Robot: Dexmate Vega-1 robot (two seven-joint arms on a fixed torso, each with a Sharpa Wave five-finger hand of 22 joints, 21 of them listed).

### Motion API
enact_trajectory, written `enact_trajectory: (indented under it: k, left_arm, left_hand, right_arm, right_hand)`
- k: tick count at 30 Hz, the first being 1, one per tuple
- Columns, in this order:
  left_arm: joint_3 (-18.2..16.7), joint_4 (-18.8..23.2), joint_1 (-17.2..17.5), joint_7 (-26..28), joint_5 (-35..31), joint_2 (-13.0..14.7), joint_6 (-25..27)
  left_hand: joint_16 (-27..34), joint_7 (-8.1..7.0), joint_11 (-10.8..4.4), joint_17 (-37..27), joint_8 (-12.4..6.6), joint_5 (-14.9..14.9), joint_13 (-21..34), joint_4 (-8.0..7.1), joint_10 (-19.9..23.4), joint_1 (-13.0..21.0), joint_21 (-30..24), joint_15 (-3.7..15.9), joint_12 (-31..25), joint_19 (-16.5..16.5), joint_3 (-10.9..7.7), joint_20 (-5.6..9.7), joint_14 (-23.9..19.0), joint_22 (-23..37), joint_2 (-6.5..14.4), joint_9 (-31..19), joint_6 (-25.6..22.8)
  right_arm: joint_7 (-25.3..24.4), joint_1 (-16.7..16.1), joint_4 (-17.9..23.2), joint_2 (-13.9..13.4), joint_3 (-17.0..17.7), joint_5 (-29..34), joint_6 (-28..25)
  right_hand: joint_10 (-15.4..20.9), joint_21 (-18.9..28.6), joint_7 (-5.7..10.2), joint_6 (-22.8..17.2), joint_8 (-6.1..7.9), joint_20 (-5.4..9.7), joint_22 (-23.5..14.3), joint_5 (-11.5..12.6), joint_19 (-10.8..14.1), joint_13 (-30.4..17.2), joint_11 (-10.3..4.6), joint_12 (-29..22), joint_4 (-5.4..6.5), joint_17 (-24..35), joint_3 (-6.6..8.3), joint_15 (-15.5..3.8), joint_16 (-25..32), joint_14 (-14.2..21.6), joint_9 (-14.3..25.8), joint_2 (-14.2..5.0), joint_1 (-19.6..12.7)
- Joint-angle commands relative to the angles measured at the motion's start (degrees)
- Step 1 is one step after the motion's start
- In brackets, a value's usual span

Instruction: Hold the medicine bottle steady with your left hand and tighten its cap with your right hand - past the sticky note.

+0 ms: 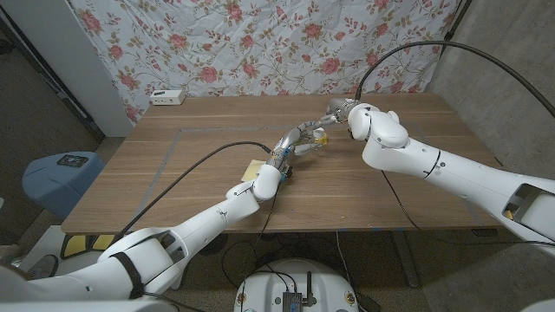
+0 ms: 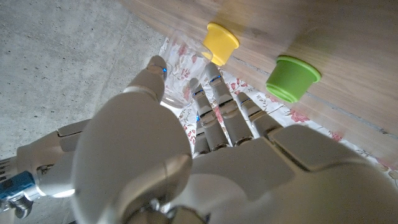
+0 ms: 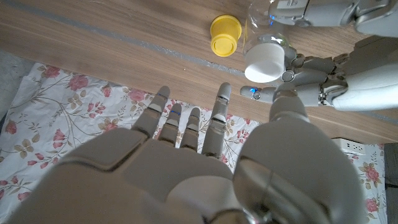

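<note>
The main risk is a poor first contact. The right hand [image 3: 186, 168] is open, fingers spread and holding nothing, just short of the white cap [image 3: 264, 62]. If it closes off-centre it will likely push the medicine bottle [image 3: 260, 25] sideways rather than turn the cap. The bottle is clear and looks light, and the left hand [image 1: 299, 140] grips it with the thumb on one side and the fingers on the other. A hard twist could therefore spin the whole bottle in that hold, or lever it out, instead of tightening the thread. The left fingers sit close under the cap, so the two hands may also collide or jam as the right one wraps around. A yellow cup [image 3: 225, 34] stands close by, at about three o'clock from the left hand in the head view, and a green cup [image 2: 292, 78] stands near it; a wide sweep by either hand could knock them over. The bottle is held over the table's middle, beyond the sticky note [image 1: 257, 170], which lies at about eight o'clock from the left hand. The right hand is at about one o'clock from the left. By count there are one bottle, one white cap, one yellow cup, one green cup, one sticky note and two robot hands.
</note>
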State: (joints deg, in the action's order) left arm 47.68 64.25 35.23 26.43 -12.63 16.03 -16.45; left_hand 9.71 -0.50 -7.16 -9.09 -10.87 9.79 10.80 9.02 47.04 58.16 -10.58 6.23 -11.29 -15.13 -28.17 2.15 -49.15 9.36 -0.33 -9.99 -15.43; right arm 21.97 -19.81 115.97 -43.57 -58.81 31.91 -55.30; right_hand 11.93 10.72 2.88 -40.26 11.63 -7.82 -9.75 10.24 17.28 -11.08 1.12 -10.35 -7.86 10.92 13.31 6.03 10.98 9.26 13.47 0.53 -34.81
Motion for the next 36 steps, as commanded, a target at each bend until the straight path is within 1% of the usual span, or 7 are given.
enact_trajectory:
  k: [1,6,13,17,18,28,36]
  left_arm:
    - [-0.21,1.51,0.28,1.16,-1.19,0.71,1.69]
    - [-0.2,1.82,0.24,1.37,-1.47,0.89,2.02]
    - [-0.14,1.55,0.09,1.37,-1.39,0.76,1.83]
    - [-0.11,1.4,0.01,1.38,-1.36,0.69,1.73]
    - [-0.11,1.35,-0.01,1.38,-1.34,0.67,1.7]
    - [0.0,0.88,-0.43,1.12,-1.29,0.59,1.41]
    - [0.1,0.24,-0.74,0.97,-1.13,0.37,0.81]
  left_hand:
    - [0.3,-0.03,-1.76,-0.09,0.1,0.27,0.14,-0.06,2.57,0.24,0.01,5.03,-0.19,0.15,0.06,7.73,-0.46,0.12,0.35,-0.13,-0.15]
    - [0.32,-0.07,-1.89,-0.11,0.1,0.26,0.14,0.0,2.58,0.33,0.0,5.07,-0.17,0.11,0.11,7.8,-0.5,0.12,0.27,-0.13,-0.17]
    - [0.3,-0.05,-1.88,-0.1,0.11,0.26,0.13,0.05,2.61,0.41,0.02,5.08,-0.14,0.16,0.16,7.79,-0.53,0.12,0.2,-0.13,-0.15]
    - [0.27,-0.07,-1.87,-0.08,0.12,0.27,0.13,0.05,2.59,0.46,0.02,5.12,-0.12,0.16,0.15,7.78,-0.49,0.12,0.2,-0.13,-0.14]
    - [0.27,-0.06,-1.87,-0.08,0.15,0.26,0.13,0.05,2.62,0.45,0.02,5.1,-0.13,0.16,0.18,7.77,-0.49,0.12,0.16,-0.13,-0.08]
    - [0.23,-0.07,-1.98,-0.07,0.16,0.26,0.13,0.05,2.59,0.53,0.02,5.14,-0.07,0.17,0.22,7.78,-0.43,0.12,0.1,-0.13,-0.04]
    - [0.3,-0.38,-2.09,-0.13,0.19,0.17,0.14,0.1,2.54,0.48,0.03,5.25,-0.03,0.2,0.62,7.93,-0.38,0.13,-0.33,-0.13,0.07]
  right_arm:
    - [4.98,1.54,0.55,-1.07,0.06,-0.59,1.96]
    - [7.1,2.28,0.37,-1.17,-0.04,-0.72,2.58]
    - [9.4,3.1,-0.1,-1.09,-0.17,-0.8,3.63]
    - [10.15,3.29,-0.64,-0.87,-0.05,-1.02,4.48]
    - [10.3,3.32,-0.82,-0.7,-0.03,-1.03,4.48]
    - [10.47,3.37,-2.54,0.47,-0.1,-0.56,5.66]
    - [9.85,2.88,-3.11,0.88,0.33,-0.04,5.74]
  right_hand:
    - [-1.54,-0.31,0.1,2.34,-0.71,-0.23,-0.14,0.14,-1.06,-0.09,0.17,0.17,-0.76,0.05,0.44,0.72,-0.42,-1.2,0.01,-0.01,-1.12]
    - [-3.44,-0.24,0.09,5.15,-1.23,-0.3,-0.13,0.47,-1.73,-0.09,0.16,0.21,-1.2,0.04,1.07,1.97,-0.49,-2.51,-0.07,-0.35,-2.4]
    - [-5.4,-0.26,-0.47,7.68,-1.41,-0.48,-0.11,0.66,-2.67,-0.09,0.49,0.19,-1.56,0.03,1.59,2.42,-0.52,-3.94,-0.19,-0.28,-3.68]
    - [-6.04,-0.22,-0.46,8.54,-1.46,-0.44,-0.11,0.71,-2.82,-0.09,0.56,0.21,-1.62,0.02,1.76,2.46,-0.49,-4.27,-0.23,-0.27,-4.07]
    - [-6.17,-0.2,-0.39,9.36,-1.6,-0.48,-0.11,0.75,-2.93,-0.09,0.5,0.12,-1.66,0.02,1.86,2.47,-0.46,-4.44,-0.26,-0.27,-4.32]
    - [-6.65,-0.15,-0.3,10.13,-1.41,-0.54,-0.11,0.82,-3.12,-0.09,0.54,-0.01,-1.78,0.02,2.19,2.56,-0.38,-4.77,-0.32,-0.33,-5.06]
    - [-6.36,0.04,0.23,8.86,-0.55,-0.4,-0.1,0.86,-2.97,-0.08,0.56,-0.39,-1.88,0.01,2.66,2.42,-0.02,-4.37,-0.38,-0.53,-6.06]
